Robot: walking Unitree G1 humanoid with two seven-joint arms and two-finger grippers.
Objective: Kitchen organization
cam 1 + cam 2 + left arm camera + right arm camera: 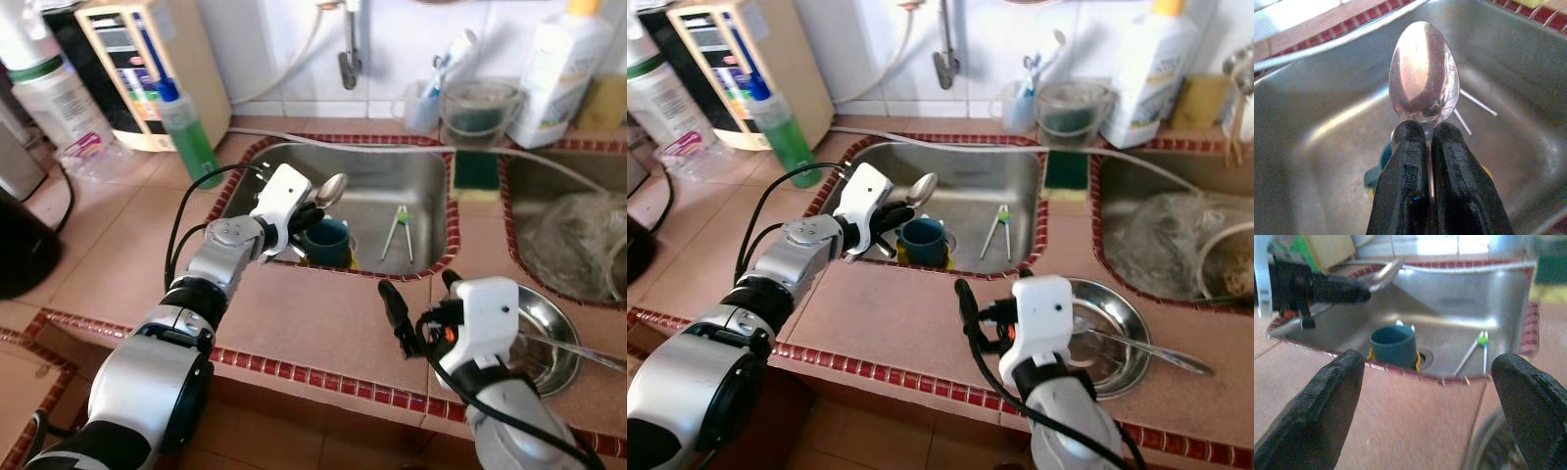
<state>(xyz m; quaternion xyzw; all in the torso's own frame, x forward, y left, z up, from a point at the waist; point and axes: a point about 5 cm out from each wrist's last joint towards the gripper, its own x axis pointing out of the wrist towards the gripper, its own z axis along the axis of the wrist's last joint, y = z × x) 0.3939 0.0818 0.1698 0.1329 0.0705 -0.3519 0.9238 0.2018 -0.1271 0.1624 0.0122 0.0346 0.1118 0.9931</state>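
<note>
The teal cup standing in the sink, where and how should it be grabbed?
Take the teal cup by its rim wall, coming down from above: it stands upright and open-topped, close against the sink's near wall, so a side approach looks cramped.

Reaching forward with the left arm, elbow bent, wrist angled over the sink edge; left pincer [315, 206] clamping its two black fingers [1405, 171] tight together on a spoon [1424, 73]. Holding the right arm low and close to the body, right pincer [423, 291] pointing forward, fingers [1327, 396] spreading wide apart, gripping nothing.
</note>
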